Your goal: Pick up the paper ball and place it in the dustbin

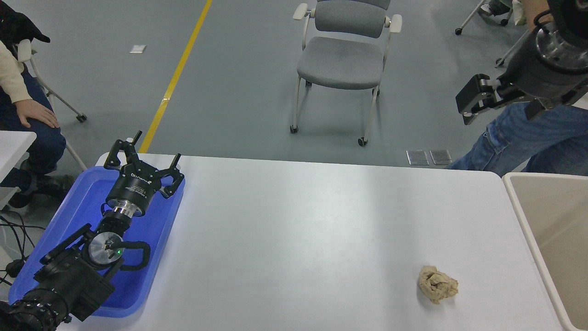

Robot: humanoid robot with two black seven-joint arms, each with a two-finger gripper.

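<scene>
The tan crumpled paper ball (437, 285) lies on the white table (298, 239) near its front right. The beige dustbin (523, 220) stands at the table's right edge, seen only in part, and the inside that shows looks empty. My right gripper (474, 100) hangs high in the air at the upper right, well above and beyond the ball and holding nothing that I can see. My left gripper (143, 158) is parked over the blue tray at the lower left, open and empty.
A shallow blue tray (151, 257) lies at the table's left end under my left arm. A grey chair (342, 59) stands beyond the far edge. One person sits at the far left (27, 115), and another in jeans (542, 142) sits at the far right behind my right arm.
</scene>
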